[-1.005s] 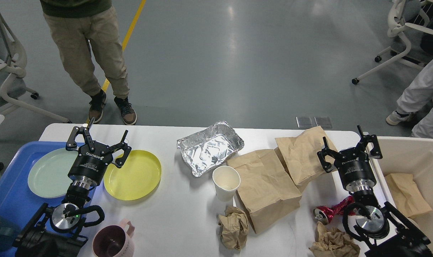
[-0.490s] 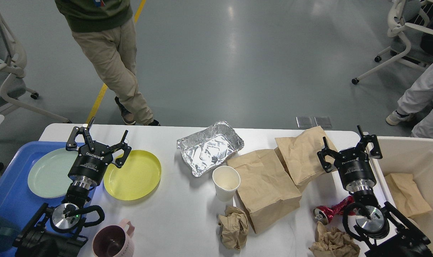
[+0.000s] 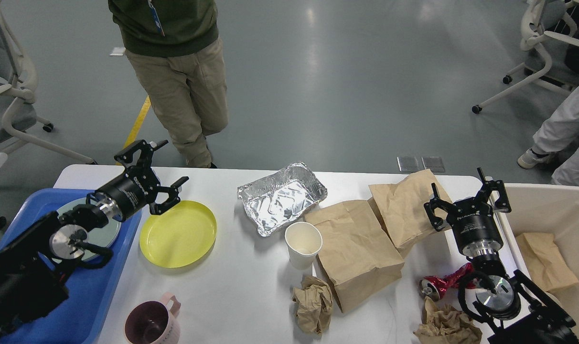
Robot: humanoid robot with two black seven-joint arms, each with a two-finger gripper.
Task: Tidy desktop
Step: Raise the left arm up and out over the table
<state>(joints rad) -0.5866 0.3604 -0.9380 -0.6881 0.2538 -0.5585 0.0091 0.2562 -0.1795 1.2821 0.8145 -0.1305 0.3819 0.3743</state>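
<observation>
Both grippers are spread and hold nothing: the left gripper [image 3: 150,174] hangs above the far edge of the yellow plate [image 3: 178,233], the right gripper [image 3: 467,197] beside the paper bags [image 3: 356,251]. The desktop [image 3: 232,286] fills the foreground, stiff and fixed; its litter looks light. The plate's rim and the crushable bags' edges seem the best holds. The gripper's lettering is too small to read.

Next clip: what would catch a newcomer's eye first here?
Probably the yellow plate on the left of the desktop, with the open left gripper above its far edge. Next, the crumpled foil tray at the far middle and the brown paper bags spread to its right, near the open right gripper.
</observation>
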